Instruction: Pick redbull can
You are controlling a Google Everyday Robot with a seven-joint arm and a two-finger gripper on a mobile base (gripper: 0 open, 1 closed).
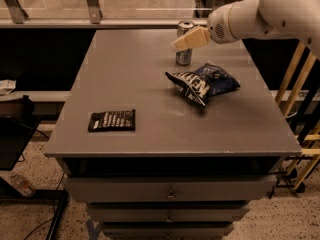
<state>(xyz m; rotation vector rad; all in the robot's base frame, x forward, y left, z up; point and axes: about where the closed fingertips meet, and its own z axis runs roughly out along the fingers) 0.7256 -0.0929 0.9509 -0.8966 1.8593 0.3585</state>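
The redbull can (pixel 183 57) stands upright at the far middle of the grey table (pixel 150 99); its silver top and lower body show, and its middle is hidden behind my gripper. My gripper (pixel 182 42), with cream-coloured fingers (pixel 192 38), reaches in from the right on the white arm (pixel 260 14) and sits at the can's upper half, overlapping it in the camera view. Whether it touches the can does not show.
A dark blue chip bag (pixel 202 82) with white lettering lies just in front and to the right of the can. A flat black packet (pixel 112 120) lies near the front left. Drawers sit under the table; a wooden frame (pixel 300 109) stands at the right.
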